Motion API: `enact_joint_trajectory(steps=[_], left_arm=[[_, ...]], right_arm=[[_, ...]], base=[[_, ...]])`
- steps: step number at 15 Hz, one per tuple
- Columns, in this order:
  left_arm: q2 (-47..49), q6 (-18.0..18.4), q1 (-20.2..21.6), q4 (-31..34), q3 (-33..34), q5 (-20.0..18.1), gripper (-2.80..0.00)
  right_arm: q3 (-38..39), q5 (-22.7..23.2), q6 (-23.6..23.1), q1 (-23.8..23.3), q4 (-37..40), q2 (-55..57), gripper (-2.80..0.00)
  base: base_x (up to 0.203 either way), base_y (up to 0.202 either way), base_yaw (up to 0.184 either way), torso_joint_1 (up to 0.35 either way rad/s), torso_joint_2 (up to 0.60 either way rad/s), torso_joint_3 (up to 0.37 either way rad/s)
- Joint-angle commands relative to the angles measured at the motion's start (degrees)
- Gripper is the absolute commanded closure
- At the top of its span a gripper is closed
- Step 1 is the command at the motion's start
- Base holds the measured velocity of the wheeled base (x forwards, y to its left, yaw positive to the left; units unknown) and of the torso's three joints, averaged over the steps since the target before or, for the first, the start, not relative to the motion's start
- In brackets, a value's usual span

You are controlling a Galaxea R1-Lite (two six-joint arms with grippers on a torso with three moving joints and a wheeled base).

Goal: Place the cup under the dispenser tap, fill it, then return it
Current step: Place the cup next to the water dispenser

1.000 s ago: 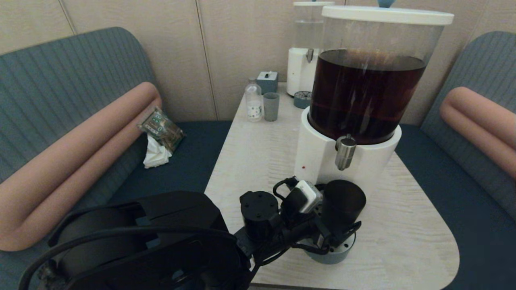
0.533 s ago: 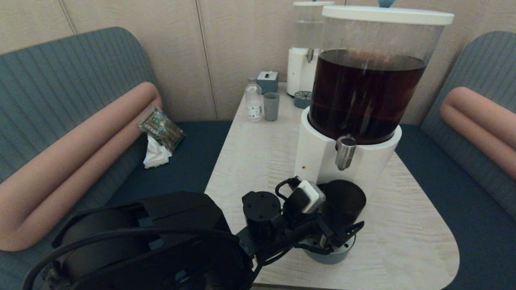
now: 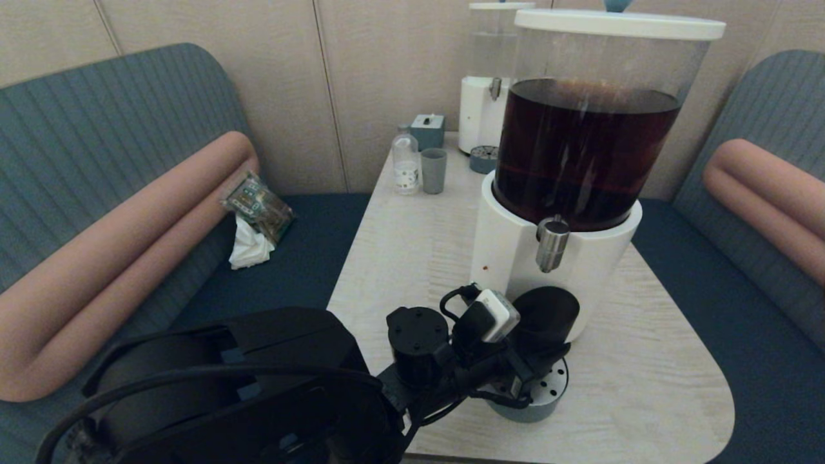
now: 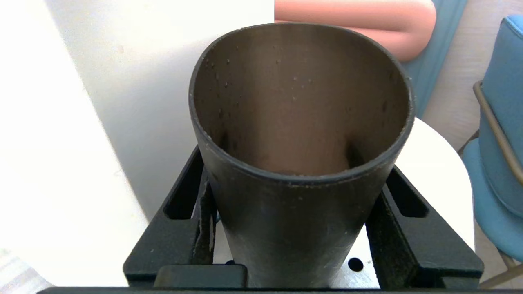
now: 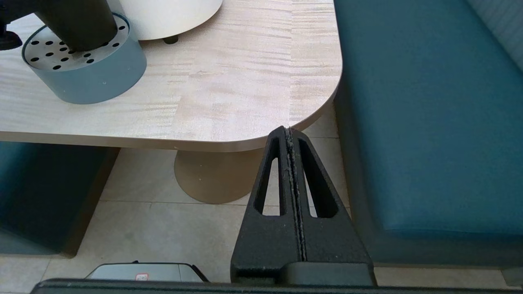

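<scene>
The left arm (image 3: 258,386) is seen nearest, reaching in over the table (image 3: 412,258) edge. Its left gripper (image 3: 538,361) is clamped on the cup (image 3: 544,316), one finger (image 4: 196,220) pressed to each side of the dark wall. The cup is held tilted over the perforated grey drip tray (image 3: 548,393), close against the white base of the dispenser (image 3: 567,193), just below the tap (image 3: 552,243). The inside of the cup is seen to be wet with drops in the left wrist view. The right gripper (image 5: 291,134) is parked low beside the table corner, its fingers pressed together on nothing. Farther back, a bottle (image 3: 406,161), a small grey cup (image 3: 433,171) and a smaller dispenser (image 3: 486,84) are stood by the wall.
</scene>
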Motion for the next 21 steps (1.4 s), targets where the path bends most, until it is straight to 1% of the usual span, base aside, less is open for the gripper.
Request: enact_joint_trajectory(steps=[1, 2, 7, 10, 13, 14, 16, 18, 19, 21], left_arm=[[-0.84, 0.05, -0.13, -0.38, 1.5, 1.08, 0.0], [-2.15, 0.09, -0.41, -0.38, 3.66, 1.86, 0.0], [-10.83, 0.1, -0.56, -0.38, 14.18, 3.41, 0.0], [-14.71, 0.05, 0.86, -0.38, 19.41, 5.12, 0.0], [-18.62, -0.19, 5.18, -0.38, 22.82, 9.18, 0.0], [-20.03, -0.32, 7.18, -0.38, 23.6, 10.29, 0.0], [-21.12, -0.48, 12.01, -0.38, 23.67, 10.9, 0.0], [-20.82, -0.84, 17.23, -0.38, 22.37, 11.43, 0.0], [-19.8, -1.62, 19.8, -0.38, 20.83, 11.65, 0.0], [-16.0, -2.49, 23.33, -0.38, 16.81, 12.02, 0.0]], right_arm=[[0.0, 0.0, 0.02, 0.01, 0.08, 0.0, 0.0], [0.0, 0.0, 0.02, 0.01, 0.08, -0.01, 0.0], [0.0, 0.0, 0.02, 0.01, 0.08, 0.06, 0.0], [0.0, 0.0, 0.02, 0.01, 0.08, -0.01, 0.0], [0.0, 0.0, 0.02, 0.01, 0.08, -0.01, 0.0], [0.0, 0.0, 0.02, 0.01, 0.08, 0.08, 0.0], [0.0, 0.0, 0.02, 0.01, 0.08, 0.01, 0.0], [0.0, 0.0, 0.02, 0.01, 0.08, 0.08, 0.0], [0.0, 0.0, 0.02, 0.01, 0.08, 0.08, 0.0], [0.0, 0.0, 0.02, 0.01, 0.08, -0.01, 0.0]], base=[[0.0, 0.0, 0.0, 0.0, 0.0, 0.0], [0.0, 0.0, 0.0, 0.0, 0.0, 0.0], [0.0, 0.0, 0.0, 0.0, 0.0, 0.0], [0.0, 0.0, 0.0, 0.0, 0.0, 0.0], [0.0, 0.0, 0.0, 0.0, 0.0, 0.0], [0.0, 0.0, 0.0, 0.0, 0.0, 0.0], [0.0, 0.0, 0.0, 0.0, 0.0, 0.0], [0.0, 0.0, 0.0, 0.0, 0.0, 0.0], [0.0, 0.0, 0.0, 0.0, 0.0, 0.0], [0.0, 0.0, 0.0, 0.0, 0.0, 0.0]])
